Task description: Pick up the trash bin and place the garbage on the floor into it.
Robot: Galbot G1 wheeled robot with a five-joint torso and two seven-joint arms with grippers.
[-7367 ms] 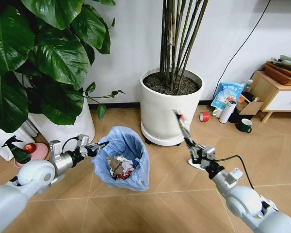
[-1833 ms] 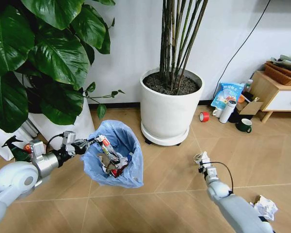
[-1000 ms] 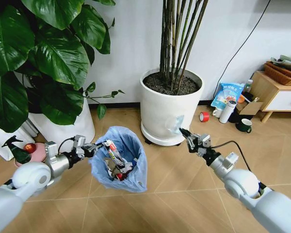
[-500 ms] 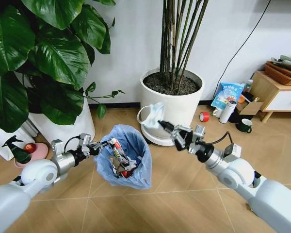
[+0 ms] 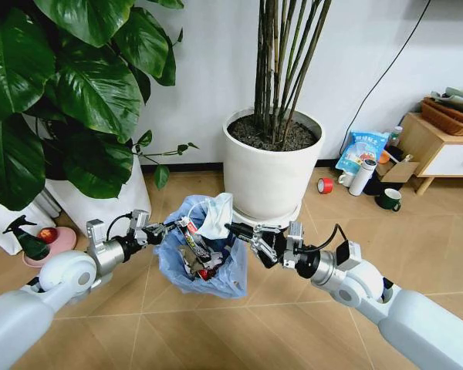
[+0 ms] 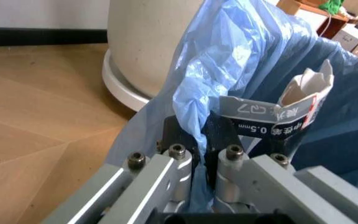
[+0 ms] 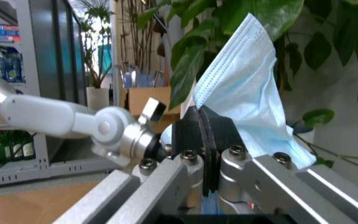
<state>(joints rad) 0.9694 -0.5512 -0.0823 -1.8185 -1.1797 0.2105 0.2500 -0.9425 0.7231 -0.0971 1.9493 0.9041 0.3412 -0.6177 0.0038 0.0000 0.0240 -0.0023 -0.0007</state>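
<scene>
Right claw [image 5: 235,229], pleated mask [image 7: 244,88] pinched

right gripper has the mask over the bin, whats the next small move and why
Probably open the right gripper and let the mask drop. Its fingers are shut on the mask, which hangs right above the open mouth of the bin, held up by the left gripper clamped on the bag rim. Nothing seems to lie between mask and opening, so a release should land it inside.

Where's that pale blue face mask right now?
In the head view the face mask hangs from the right gripper, directly over the trash bin, in front of the white plant pot.
</scene>
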